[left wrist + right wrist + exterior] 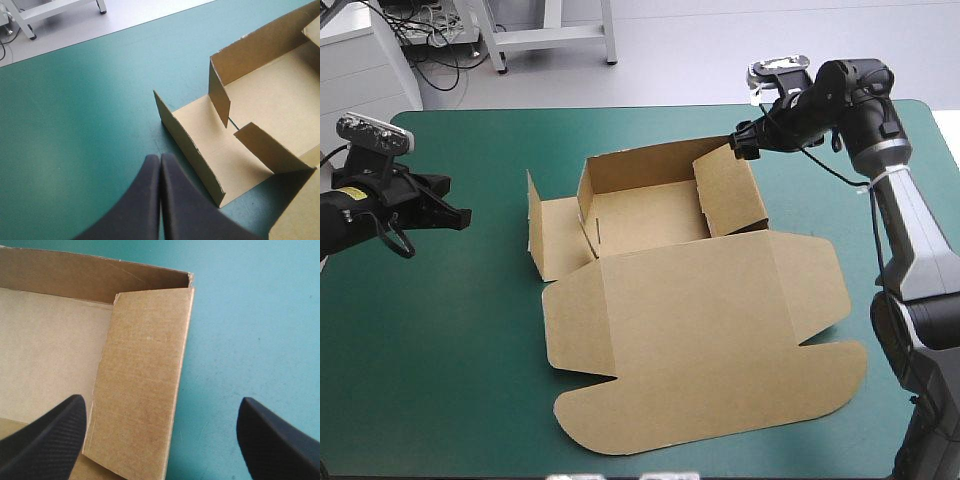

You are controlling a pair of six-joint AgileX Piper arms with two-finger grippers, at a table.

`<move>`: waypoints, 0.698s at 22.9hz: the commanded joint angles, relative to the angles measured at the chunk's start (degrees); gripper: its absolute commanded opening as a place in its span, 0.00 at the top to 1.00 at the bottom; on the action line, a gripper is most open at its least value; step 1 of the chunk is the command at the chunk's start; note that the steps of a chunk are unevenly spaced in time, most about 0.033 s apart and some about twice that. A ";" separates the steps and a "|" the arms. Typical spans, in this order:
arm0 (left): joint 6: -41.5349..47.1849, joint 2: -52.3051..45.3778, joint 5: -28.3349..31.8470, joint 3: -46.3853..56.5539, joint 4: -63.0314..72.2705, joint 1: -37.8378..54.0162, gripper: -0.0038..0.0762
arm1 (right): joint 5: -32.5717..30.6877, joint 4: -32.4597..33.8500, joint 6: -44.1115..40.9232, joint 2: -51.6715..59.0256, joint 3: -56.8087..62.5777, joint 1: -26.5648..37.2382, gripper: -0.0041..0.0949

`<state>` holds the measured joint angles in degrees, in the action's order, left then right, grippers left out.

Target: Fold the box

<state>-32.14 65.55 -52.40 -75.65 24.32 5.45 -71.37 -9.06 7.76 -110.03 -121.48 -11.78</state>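
We're seeing the brown box [690, 300] sitting mid-tabletop [440, 340], with its far and side walls partly raised and its lid lying flat toward the near edge. Our left hand [160, 159] is hanging pinched closed and holding nothing, apart from the box's left flap. Our right hand [160, 401] is hovering spread wide over the far right wall, gripping nothing.

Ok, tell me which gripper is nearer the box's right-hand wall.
Right. The right gripper is open above that wall of the box, a finger on either side. The left gripper is shut, off beyond the left flap over the teal-green cover.
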 commanded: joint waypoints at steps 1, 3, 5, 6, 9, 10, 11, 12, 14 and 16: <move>0.41 -1.12 2.10 -1.94 1.65 0.06 0.99 | -0.16 -0.95 0.12 3.24 2.76 0.17 0.19; 0.55 -1.12 2.21 -1.94 1.79 0.06 0.99 | -0.16 -0.83 0.34 2.21 6.17 0.17 0.19; 0.29 -1.12 2.21 -1.94 1.79 0.06 0.99 | -0.16 -1.96 0.10 -0.11 6.95 0.17 0.19; 0.29 -1.12 2.21 -1.94 1.79 0.06 0.99 | -0.05 -2.85 0.10 -1.44 6.95 0.17 0.19; 0.65 -1.12 1.60 -1.94 1.79 0.06 0.99 | 0.23 -2.97 0.24 -4.49 6.95 0.17 0.19; 0.65 -1.12 1.60 -1.94 1.79 0.06 0.99 | 0.36 -3.10 0.36 -5.01 6.95 0.17 0.19; 0.65 -1.12 1.60 -1.94 1.91 0.06 0.99 | 0.62 -3.10 0.71 -5.72 6.95 0.17 0.19; 0.65 -1.12 1.60 -1.94 2.01 0.06 0.99 | 1.08 -3.24 0.72 -6.17 6.95 0.17 0.20; 0.65 -1.12 1.56 -1.94 2.13 0.06 0.99 | 1.79 -3.49 0.72 -7.00 6.84 0.17 0.25; 0.65 -1.12 1.32 -1.94 2.13 0.06 0.99 | 2.56 -3.62 0.72 -7.54 6.84 0.17 0.35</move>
<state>-31.94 65.55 -53.86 -75.65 24.43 5.51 -70.76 -11.62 7.82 -120.37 -113.22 -11.78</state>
